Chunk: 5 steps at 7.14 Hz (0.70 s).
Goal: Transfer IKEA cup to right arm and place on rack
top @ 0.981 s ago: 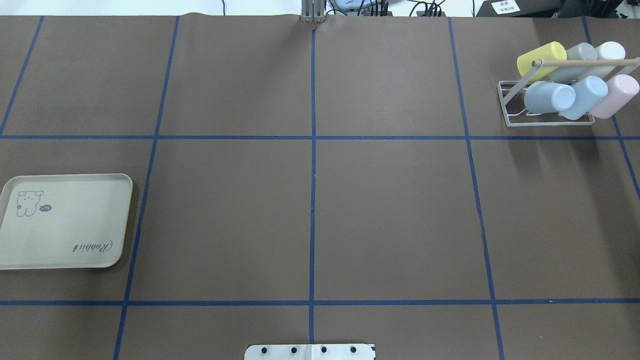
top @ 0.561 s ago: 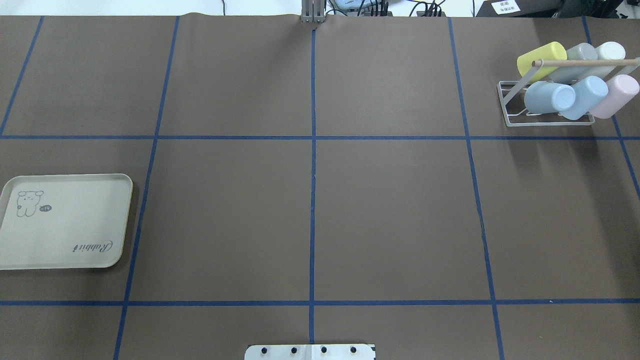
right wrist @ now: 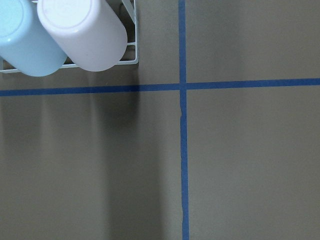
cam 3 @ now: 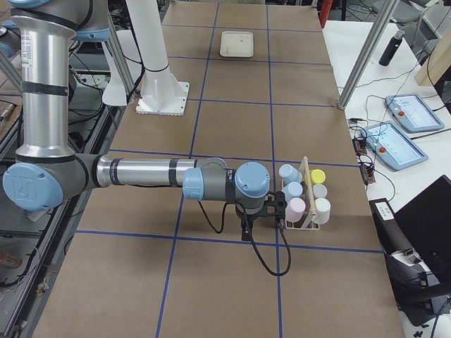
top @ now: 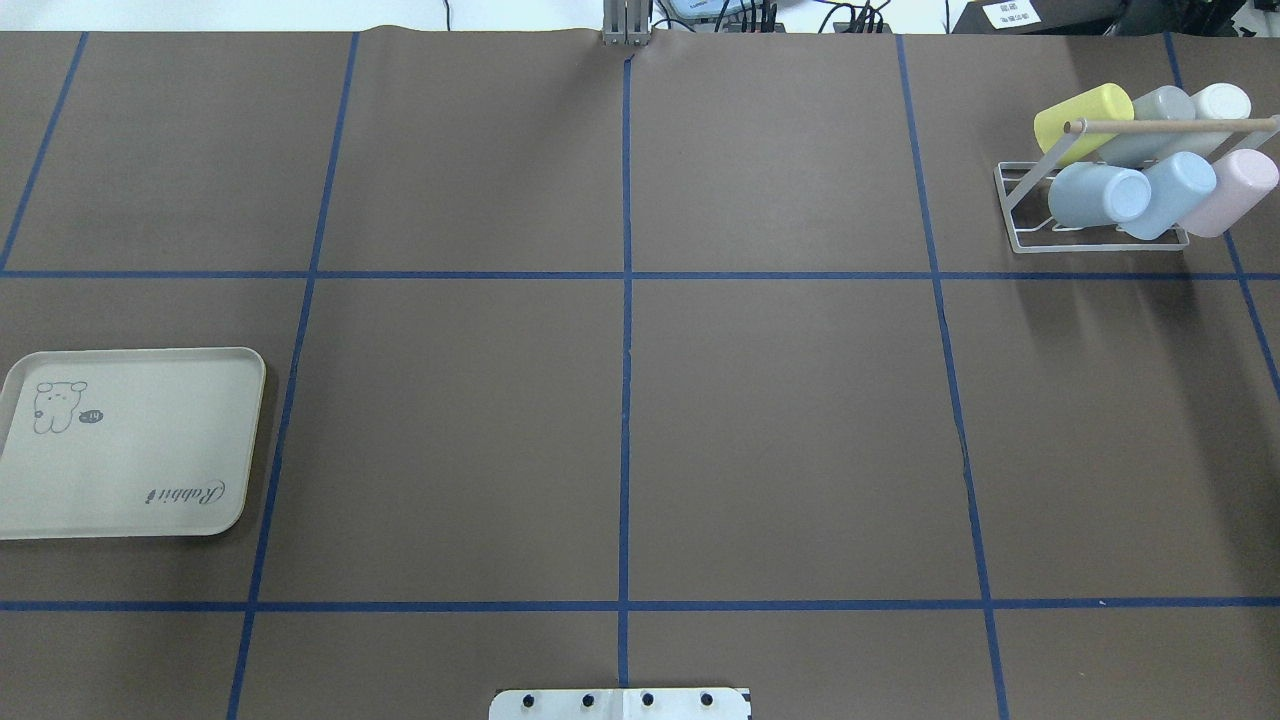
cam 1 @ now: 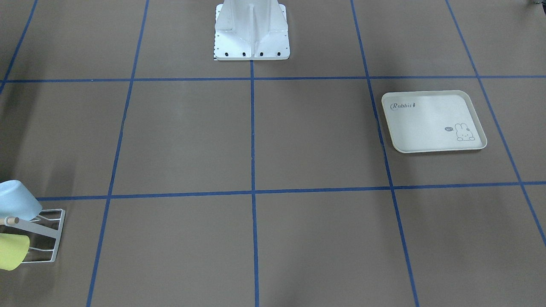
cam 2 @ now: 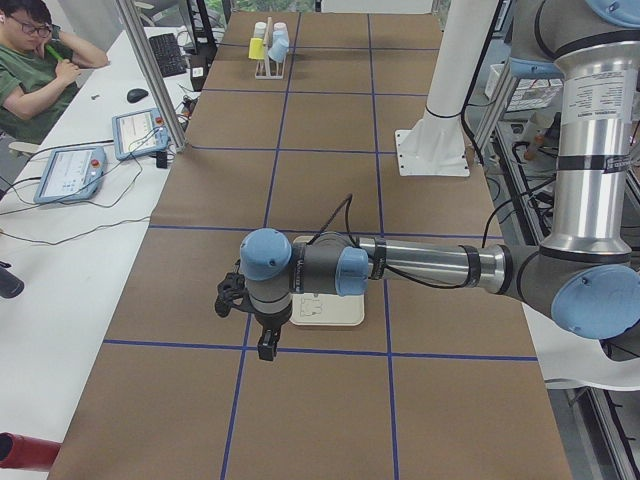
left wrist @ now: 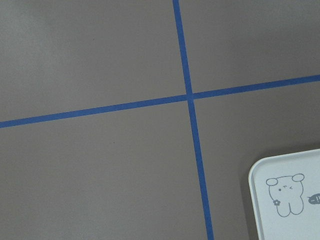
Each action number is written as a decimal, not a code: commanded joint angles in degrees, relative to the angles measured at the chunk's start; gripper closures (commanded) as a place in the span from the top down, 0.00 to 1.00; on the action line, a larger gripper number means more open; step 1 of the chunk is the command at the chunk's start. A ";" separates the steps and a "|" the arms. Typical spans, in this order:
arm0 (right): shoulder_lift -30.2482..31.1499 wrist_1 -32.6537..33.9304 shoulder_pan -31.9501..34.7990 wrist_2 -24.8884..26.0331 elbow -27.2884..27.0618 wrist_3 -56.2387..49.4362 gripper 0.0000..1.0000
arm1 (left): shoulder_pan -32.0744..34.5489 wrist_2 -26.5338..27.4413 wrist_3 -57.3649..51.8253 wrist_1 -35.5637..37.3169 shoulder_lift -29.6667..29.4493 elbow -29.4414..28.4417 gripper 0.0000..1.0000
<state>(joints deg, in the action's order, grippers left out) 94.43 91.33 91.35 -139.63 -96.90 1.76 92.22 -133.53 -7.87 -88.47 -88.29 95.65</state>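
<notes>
Several pastel IKEA cups lie tilted on the white wire rack (top: 1020,240) at the far right, under its wooden bar (top: 1170,126): a yellow cup (top: 1080,115), a blue cup (top: 1095,195) and a pink cup (top: 1235,190) among them. The right wrist view looks down on a light blue cup (right wrist: 25,45) and a pale pink cup (right wrist: 82,32) at the rack's corner. My right gripper (cam 3: 246,229) hangs beside the rack (cam 3: 304,190); whether it is open or shut I cannot tell. My left gripper (cam 2: 267,345) hovers at the tray's edge, state unclear. Neither holds a cup.
A cream rabbit-printed tray (top: 130,445) lies bare at the near left, its corner in the left wrist view (left wrist: 290,200). The robot's white base plate (top: 620,703) sits at the near edge. Blue tape lines grid the brown table. A person sits beside the table (cam 2: 35,70).
</notes>
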 commanded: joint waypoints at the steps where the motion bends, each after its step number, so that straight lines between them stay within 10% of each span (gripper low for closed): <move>1: -0.47 0.86 -0.03 0.06 -0.13 0.26 1.00 | -0.02 -0.06 0.05 -0.03 -0.13 0.06 1.00; 5: -0.82 2.89 -0.21 0.32 -0.48 0.18 1.00 | -0.02 0.38 0.14 -0.03 -0.66 0.41 1.00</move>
<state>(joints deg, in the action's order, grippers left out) 93.57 94.04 91.19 -139.27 -97.42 2.00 92.20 -133.22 -7.74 -88.50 -88.89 96.02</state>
